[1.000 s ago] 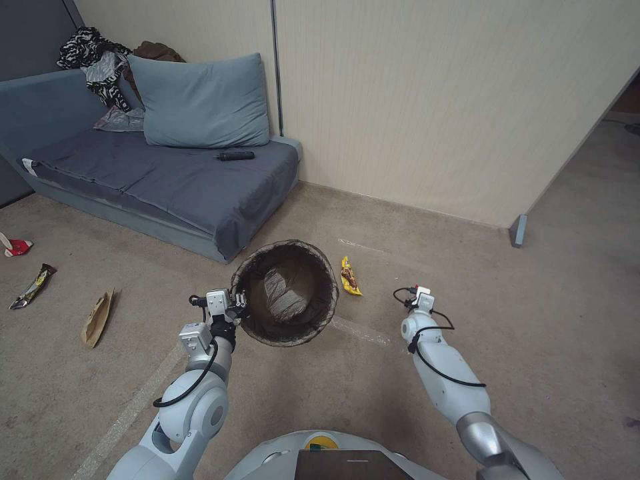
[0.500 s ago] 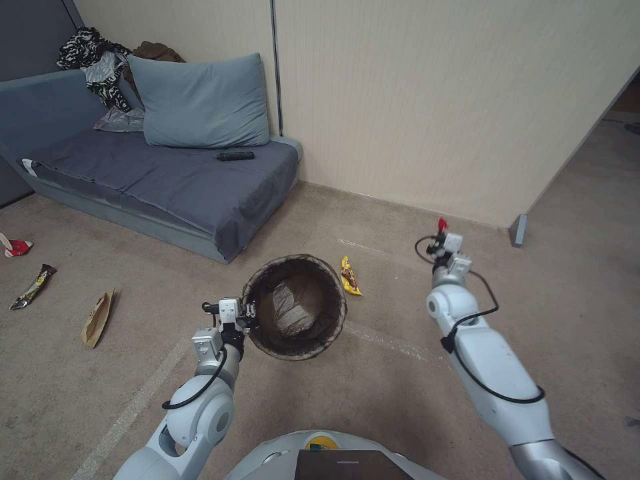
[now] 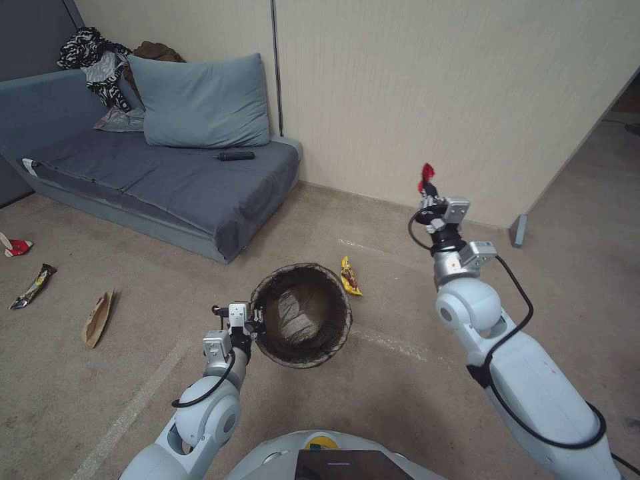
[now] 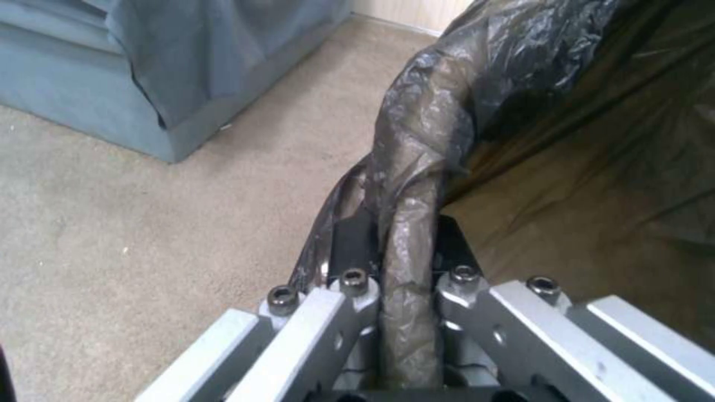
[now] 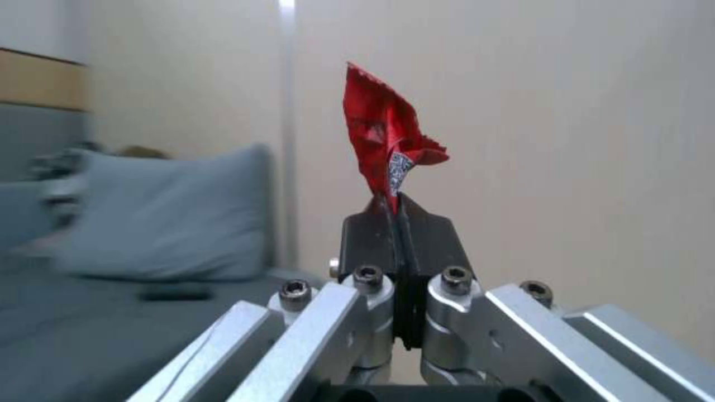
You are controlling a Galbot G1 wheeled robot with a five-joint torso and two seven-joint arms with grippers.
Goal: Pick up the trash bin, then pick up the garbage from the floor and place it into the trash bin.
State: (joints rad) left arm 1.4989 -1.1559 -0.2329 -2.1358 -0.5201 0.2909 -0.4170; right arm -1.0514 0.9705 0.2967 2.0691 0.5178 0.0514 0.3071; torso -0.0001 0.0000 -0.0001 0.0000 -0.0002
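Note:
The trash bin point(image 3: 301, 314), round with a dark bag folded over its rim, hangs tilted above the carpet, held at its near-left rim by my left gripper point(image 3: 255, 325). Up close, that gripper point(image 4: 406, 245) is shut on the bag-covered rim point(image 4: 417, 167). My right gripper point(image 3: 429, 189) is raised to the right of the bin, shut on a red wrapper scrap point(image 3: 426, 175); the scrap point(image 5: 387, 148) sticks up from the shut fingers point(image 5: 372, 234). On the floor point(image 3: 373, 387), a yellow wrapper point(image 3: 349, 277) lies just beyond the bin.
A blue-grey sofa point(image 3: 160, 180) with a pillow stands at the back left, a beige wall point(image 3: 433, 100) behind. A brown paper bag point(image 3: 97, 318), a dark snack wrapper point(image 3: 32, 286) and a red-white scrap point(image 3: 15, 247) lie on the carpet at the left.
My right arm has risen and swung forward, lifting the red scrap off the floor. The left gripper with the bin has drifted slightly right and nearer.

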